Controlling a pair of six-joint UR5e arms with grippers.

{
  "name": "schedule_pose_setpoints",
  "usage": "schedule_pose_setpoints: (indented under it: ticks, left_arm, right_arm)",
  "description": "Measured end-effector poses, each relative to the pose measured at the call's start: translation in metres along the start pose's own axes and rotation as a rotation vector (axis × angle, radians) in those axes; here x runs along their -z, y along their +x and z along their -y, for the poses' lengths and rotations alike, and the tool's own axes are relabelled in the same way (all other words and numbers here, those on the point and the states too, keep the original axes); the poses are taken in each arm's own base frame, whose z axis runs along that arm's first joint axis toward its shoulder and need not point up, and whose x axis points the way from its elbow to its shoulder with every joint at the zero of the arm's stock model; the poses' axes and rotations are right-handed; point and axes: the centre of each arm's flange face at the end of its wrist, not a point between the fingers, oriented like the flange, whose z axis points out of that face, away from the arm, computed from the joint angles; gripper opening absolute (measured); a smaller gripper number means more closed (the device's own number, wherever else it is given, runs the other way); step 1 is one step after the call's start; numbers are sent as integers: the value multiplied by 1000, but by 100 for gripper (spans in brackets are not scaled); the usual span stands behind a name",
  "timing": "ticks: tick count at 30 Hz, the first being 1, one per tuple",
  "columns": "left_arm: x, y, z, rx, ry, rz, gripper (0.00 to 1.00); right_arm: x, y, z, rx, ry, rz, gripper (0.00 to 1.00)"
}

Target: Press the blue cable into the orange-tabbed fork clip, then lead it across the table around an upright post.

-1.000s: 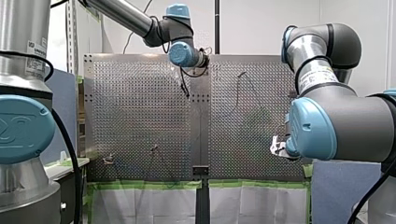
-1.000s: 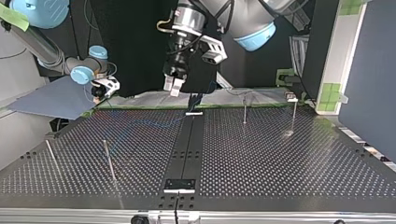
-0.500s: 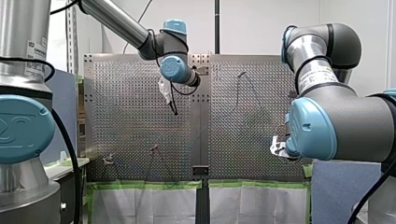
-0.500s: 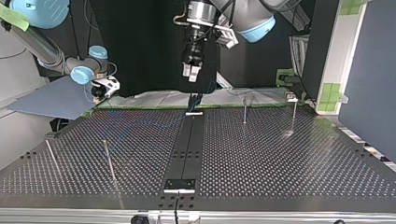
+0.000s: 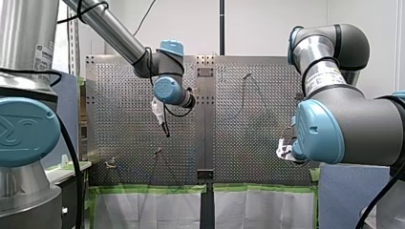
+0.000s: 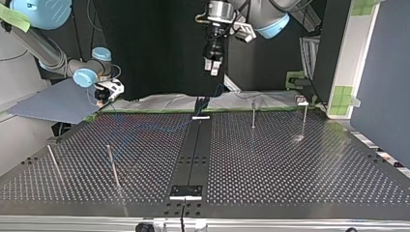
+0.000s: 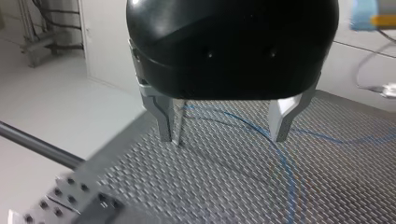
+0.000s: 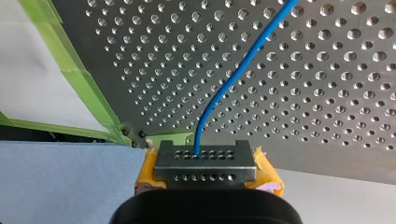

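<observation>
Left gripper [image 7: 224, 126] is up off the table [image 6: 290, 169], metal fingers [image 7: 164, 122] apart, nothing between them. In the top view it hangs high near the far middle [image 6: 212, 65], and in the front view it is left of centre [image 5: 163, 125]. Right gripper [image 8: 205, 156] has its yellow pads closed on a grey block with holes, from which the blue cable [image 8: 233, 74] runs. It sits past the table's far left corner in the top view [image 6: 109, 92], at the table's edge. From there the cable runs out over the perforated table, faint across the top view's left half [image 6: 145, 126]. In the left wrist view it lies flat on the table beneath and ahead of the open fingers [image 7: 285, 163]. Thin posts [image 6: 253, 115] stand far right and near left in the top view. A small clip [image 6: 301, 101] is at the far right; its tab colour is too small to tell.
</observation>
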Motion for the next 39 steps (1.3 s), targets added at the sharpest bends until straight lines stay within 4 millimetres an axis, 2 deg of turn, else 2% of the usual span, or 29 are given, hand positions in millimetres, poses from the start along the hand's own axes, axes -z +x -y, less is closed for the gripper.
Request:
schedule_pose_setpoints:
  ticks: [8, 11, 22, 27, 39]
  left_arm:
    - [5, 51, -37, -74, -14, -71, 100]
    - [9, 62, -48, -87, -19, -81, 100]
    - [12, 71, -86, -159, -16, -85, 100]
    - [23, 79, -99, -179, -6, -89, 100]
    - [30, 82, -104, -182, -6, -89, 100]
  right_arm:
    - [0, 0, 0, 1, 1, -1, 0]
    - [0, 0, 1, 2, 3, -1, 0]
    - [1, 1, 3, 8, 5, -2, 0]
    - [1, 1, 5, 11, 9, -3, 0]
    - [1, 1, 6, 12, 10, -2, 0]
